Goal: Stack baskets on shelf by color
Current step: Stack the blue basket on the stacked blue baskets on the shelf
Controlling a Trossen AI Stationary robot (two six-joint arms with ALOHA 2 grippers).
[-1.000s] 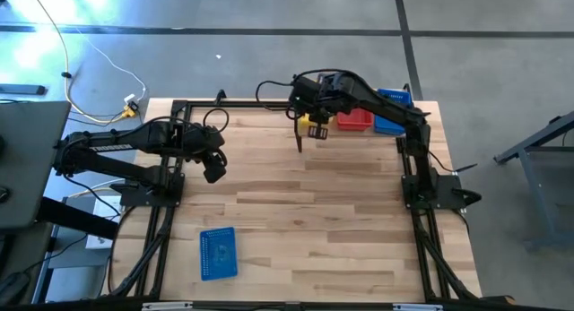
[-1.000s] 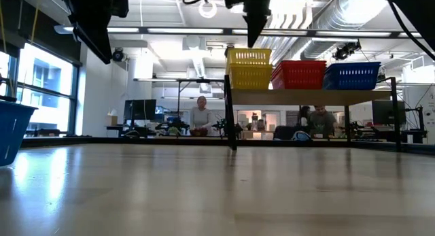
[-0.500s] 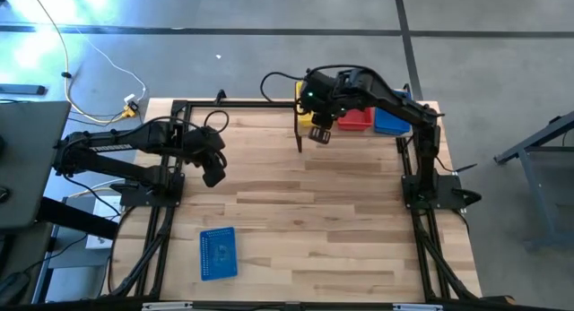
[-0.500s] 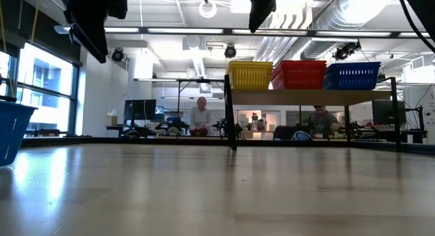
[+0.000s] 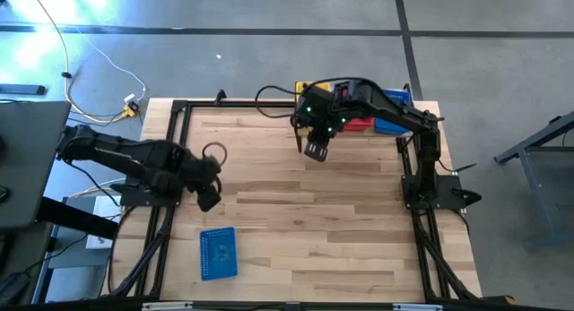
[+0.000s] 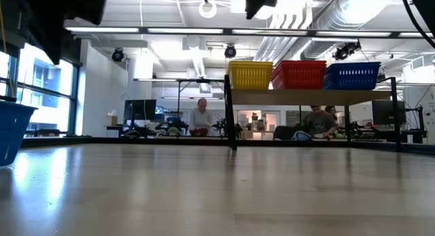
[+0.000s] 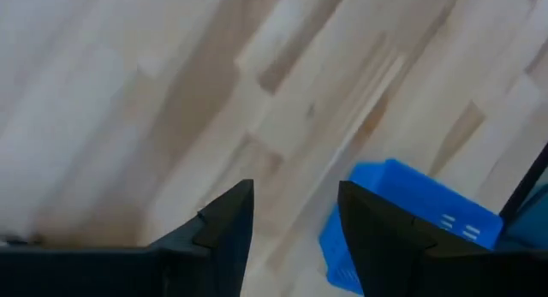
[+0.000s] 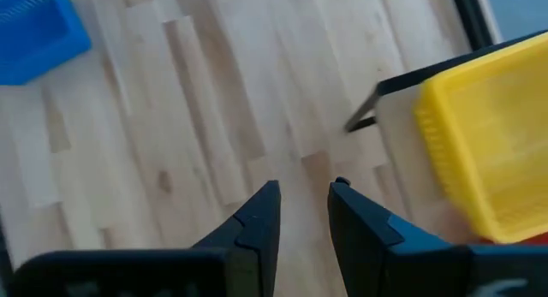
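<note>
Right gripper (image 5: 313, 151) pulled off shelf (image 6: 312, 96), fingers apart, empty; left gripper (image 5: 208, 200) swung toward lone blue basket (image 5: 218, 253), fingers apart, empty. Yellow stack (image 6: 250, 75) shelved.

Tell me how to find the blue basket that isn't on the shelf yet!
Look at the big wooden table, then at its near edge on the left arm's side. The lone blue basket sits there on the bare wood. The other baskets sit up on the little shelf at the far side.
</note>
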